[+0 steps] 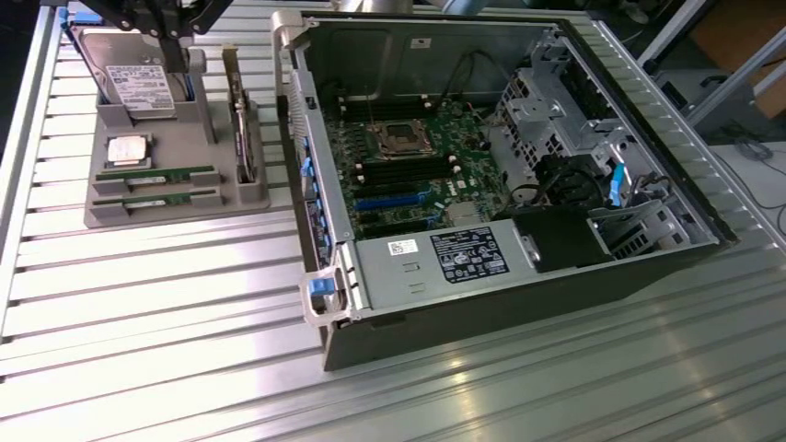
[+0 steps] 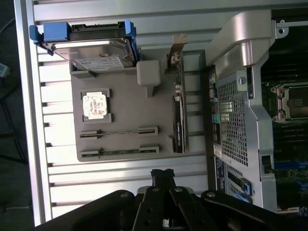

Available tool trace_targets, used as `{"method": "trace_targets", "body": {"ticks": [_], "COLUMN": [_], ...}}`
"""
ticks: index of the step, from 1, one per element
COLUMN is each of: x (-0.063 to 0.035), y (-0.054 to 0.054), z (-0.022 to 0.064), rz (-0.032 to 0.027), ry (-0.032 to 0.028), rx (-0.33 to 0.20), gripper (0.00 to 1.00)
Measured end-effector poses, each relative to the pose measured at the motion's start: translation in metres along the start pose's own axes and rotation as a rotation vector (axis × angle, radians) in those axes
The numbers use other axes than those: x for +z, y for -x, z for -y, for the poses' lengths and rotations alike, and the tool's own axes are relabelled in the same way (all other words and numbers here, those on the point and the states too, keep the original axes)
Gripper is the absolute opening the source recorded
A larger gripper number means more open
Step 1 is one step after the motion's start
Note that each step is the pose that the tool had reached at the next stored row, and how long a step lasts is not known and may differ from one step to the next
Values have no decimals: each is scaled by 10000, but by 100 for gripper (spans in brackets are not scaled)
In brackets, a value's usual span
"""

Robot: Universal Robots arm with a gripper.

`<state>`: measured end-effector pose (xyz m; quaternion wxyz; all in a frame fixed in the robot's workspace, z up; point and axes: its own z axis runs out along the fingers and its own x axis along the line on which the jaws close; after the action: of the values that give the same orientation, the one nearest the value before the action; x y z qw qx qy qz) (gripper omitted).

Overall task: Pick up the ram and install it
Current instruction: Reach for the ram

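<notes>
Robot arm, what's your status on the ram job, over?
Gripper shut, empty, hovering near tray. Ram in tray slot, untouched; second stick beside it. Case open, nothing lying on the sticks.

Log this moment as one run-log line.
gripper: shut, empty, above grey plastic tray | two thin green ram sticks: both in tray slots | install: not started

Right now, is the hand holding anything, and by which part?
Nothing is held. The hand is shut and empty; both ram sticks lie in their slots on the grey tray.
</notes>
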<state>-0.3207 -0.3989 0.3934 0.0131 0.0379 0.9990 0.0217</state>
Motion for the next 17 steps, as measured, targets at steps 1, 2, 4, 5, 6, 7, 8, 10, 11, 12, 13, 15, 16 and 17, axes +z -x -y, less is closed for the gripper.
{"method": "trace_targets", "body": {"ticks": [1,2,4,5,6,7,8,10,11,12,13,15,16,17], "x": [0,0,-1,-2,-2,-2,-2,-3,-4,-4,-4,-5,-5,-5], "y": [-14,-27,-58,-71,-83,-95,-108,-132,-144,-154,-161,-191,-198,-205], "z": [1,2,5,5,6,7,8,10,11,11,12,14,15,16], "rz": [0,1,1,1,1,1,1,1,1,1,1,1,1,1], "ry": [0,0,1,0,1,0,1,1,1,0,1,0,0,0], "rx": [-1,0,0,0,0,0,-1,-1,0,0,0,0,0,0], "gripper": [11,11,11,11,11,11,11,11,11,11,11,11,11,11]}}
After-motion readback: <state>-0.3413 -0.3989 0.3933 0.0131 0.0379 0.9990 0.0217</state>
